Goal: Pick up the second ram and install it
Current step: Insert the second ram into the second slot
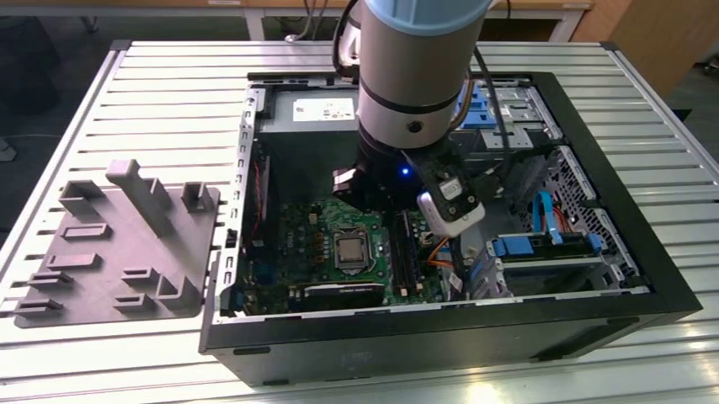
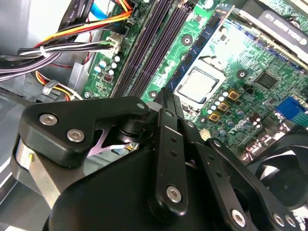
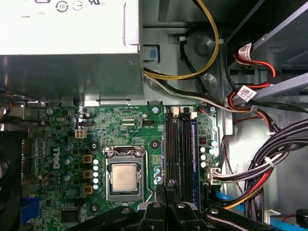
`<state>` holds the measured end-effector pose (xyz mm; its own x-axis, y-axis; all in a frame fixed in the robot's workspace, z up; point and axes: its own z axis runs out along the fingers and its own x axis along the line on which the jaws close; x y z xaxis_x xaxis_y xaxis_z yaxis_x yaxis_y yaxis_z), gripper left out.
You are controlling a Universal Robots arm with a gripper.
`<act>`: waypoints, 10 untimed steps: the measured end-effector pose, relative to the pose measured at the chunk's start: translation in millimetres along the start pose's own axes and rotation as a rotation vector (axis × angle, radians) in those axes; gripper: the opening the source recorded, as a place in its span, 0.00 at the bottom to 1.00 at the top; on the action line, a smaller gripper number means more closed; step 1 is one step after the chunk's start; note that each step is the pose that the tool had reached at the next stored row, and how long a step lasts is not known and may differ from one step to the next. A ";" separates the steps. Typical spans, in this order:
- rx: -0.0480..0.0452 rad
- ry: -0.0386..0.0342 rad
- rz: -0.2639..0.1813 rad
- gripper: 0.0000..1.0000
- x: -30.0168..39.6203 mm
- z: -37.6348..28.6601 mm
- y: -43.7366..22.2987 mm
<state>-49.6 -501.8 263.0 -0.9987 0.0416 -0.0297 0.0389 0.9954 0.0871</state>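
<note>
The second ram [image 2: 208, 39], a thin blue stick with dark chips, runs out from between my fingertips, parallel to the black memory slots [image 2: 149, 48] and beside the silver processor [image 2: 199, 84]. My gripper [image 2: 166, 94] is shut on it, fingers pressed close together. In the first wrist view the gripper [image 3: 163, 195] hangs at the near end of the slots [image 3: 182, 154] on the green motherboard [image 3: 130, 130]. A bluish strip [image 3: 194, 159] lines the slot farthest from the processor [image 3: 124, 177]. In the exterior view the arm [image 1: 410, 84] reaches down into the open computer case [image 1: 450, 328] over the slots [image 1: 405, 252].
Bundled cables [image 3: 269, 159] crowd the side of the slots away from the processor. A grey power supply [image 3: 67, 29] sits beyond the board. A drive bay with blue parts [image 1: 540, 248] is at the exterior view's right. A grey fixture [image 1: 118, 244] lies outside the case.
</note>
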 end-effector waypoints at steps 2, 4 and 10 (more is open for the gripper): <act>0.0002 0.0000 0.001 0.11 0.1 1.2 1.0; 0.0002 -0.0001 0.003 0.11 0.1 1.9 1.4; 0.0004 -0.0005 0.007 0.11 0.1 3.5 2.3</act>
<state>-49.5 -499.1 259.7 -0.9984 0.0481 -0.0296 0.0454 0.9952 0.0869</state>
